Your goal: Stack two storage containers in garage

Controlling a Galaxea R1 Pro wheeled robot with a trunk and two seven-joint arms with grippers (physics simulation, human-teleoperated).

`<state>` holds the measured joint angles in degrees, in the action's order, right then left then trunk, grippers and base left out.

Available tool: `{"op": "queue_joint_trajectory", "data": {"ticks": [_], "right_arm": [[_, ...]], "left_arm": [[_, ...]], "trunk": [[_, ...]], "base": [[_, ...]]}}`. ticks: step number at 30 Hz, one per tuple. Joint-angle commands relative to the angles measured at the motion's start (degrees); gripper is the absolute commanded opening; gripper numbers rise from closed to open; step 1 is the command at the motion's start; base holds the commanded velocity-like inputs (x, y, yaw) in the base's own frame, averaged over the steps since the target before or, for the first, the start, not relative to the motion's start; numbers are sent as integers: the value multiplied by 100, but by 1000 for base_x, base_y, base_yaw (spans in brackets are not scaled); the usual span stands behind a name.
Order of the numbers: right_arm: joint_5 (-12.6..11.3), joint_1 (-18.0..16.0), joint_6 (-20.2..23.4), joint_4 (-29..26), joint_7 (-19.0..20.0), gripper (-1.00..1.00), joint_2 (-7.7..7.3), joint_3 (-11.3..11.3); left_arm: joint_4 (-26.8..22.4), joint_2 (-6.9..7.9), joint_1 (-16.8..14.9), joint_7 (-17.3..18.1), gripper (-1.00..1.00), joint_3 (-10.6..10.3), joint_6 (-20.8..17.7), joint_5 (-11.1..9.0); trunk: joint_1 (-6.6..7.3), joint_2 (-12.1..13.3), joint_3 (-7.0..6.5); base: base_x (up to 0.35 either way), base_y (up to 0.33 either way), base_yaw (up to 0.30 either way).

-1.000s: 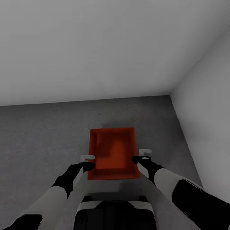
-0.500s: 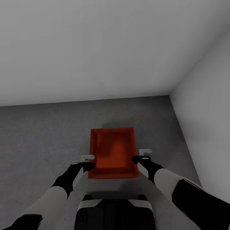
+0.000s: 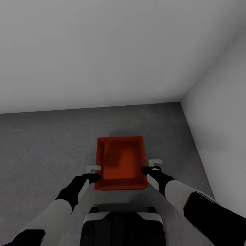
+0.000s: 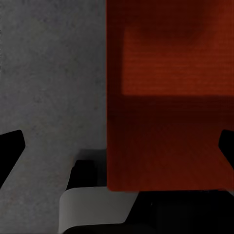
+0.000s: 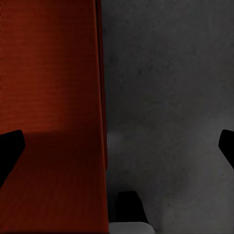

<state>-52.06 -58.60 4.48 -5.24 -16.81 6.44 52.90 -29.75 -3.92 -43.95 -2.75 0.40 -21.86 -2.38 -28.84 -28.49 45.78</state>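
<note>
I could not tell from the head view whether one red bin (image 3: pixel 120 163) sat there or two stacked, since I saw only a single rim and a single inside. It lay on the grey concrete floor (image 3: pixel 44 143) straight ahead of my trunk (image 3: pixel 123 227), close to the corner where two plain white walls (image 3: pixel 102 51) met. Its near end was partly shadowed, and a strip of floor showed between it and my trunk.

My left gripper (image 3: pixel 93 173) stood at the bin's left wall and my right gripper (image 3: pixel 149 166) at its right wall, each right beside the rim. In the left wrist view the dark fingertips (image 4: pixel 10 148) sat far apart at the picture's edges, with bin (image 4: pixel 168 107) and floor (image 4: pixel 48 78) between them, so that gripper was spread wide and held nothing. The right wrist view read the same: fingertips (image 5: pixel 10 146) wide apart, bin wall (image 5: pixel 48 97) beside bare concrete (image 5: pixel 165 87). Whether either finger touched the bin I could not make out.
</note>
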Motion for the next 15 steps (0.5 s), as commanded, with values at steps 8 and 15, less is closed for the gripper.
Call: {"op": "queue_joint_trajectory", "data": {"ticks": [8, 15], "right_arm": [[-27, -2, 30, -12, -41, 100, 1, 46], [-27, -2, 27, -12, -42, 100, 6, 49]], "left_arm": [[-13, -2, 0, -24, 100, 4, -29, -26], [-13, -2, 0, -30, 100, 4, -21, -26]], "trunk": [[173, 316, -178], [306, 558, -346]], "base": [[0, 0, 0], [0, 0, 0]]}}
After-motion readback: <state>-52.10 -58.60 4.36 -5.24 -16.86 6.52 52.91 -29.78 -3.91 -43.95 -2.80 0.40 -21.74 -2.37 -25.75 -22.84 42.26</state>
